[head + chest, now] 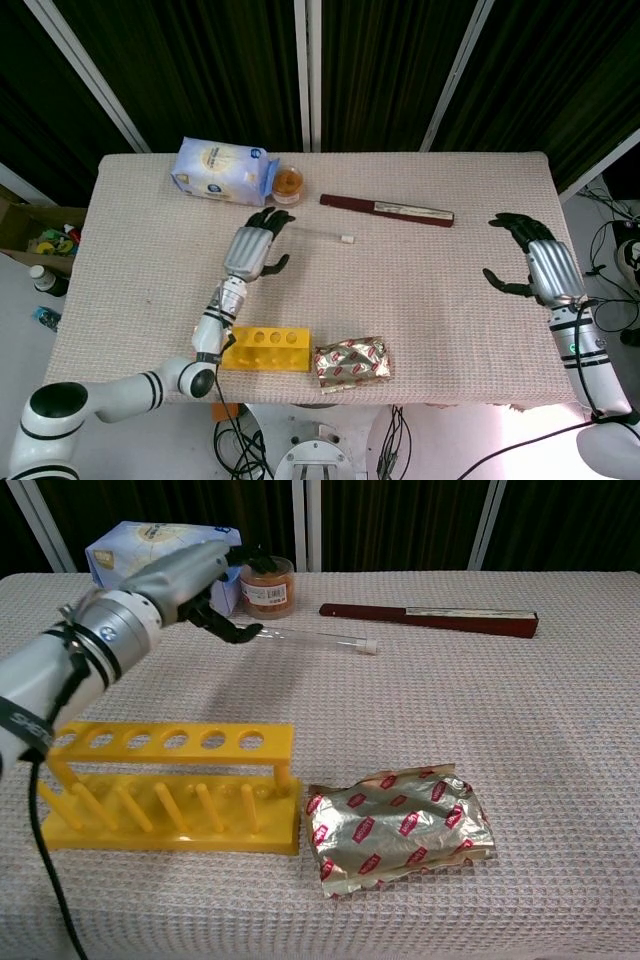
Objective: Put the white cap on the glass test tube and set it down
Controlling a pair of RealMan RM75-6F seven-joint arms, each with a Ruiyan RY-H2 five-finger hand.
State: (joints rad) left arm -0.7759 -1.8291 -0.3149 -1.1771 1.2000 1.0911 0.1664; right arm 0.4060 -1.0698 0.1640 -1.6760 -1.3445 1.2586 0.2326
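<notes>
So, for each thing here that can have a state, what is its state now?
Test tube: lying flat on the table, white cap on, held by no hand.
Left hand: open, holds nothing, beside the tube's bare end.
Right hand: open, holds nothing, near the table's right edge.
Rack: upright, all holes free.
Foil pack: lying flat, crumpled.
Jar: upright.
Tissue pack: lying on the table.
</notes>
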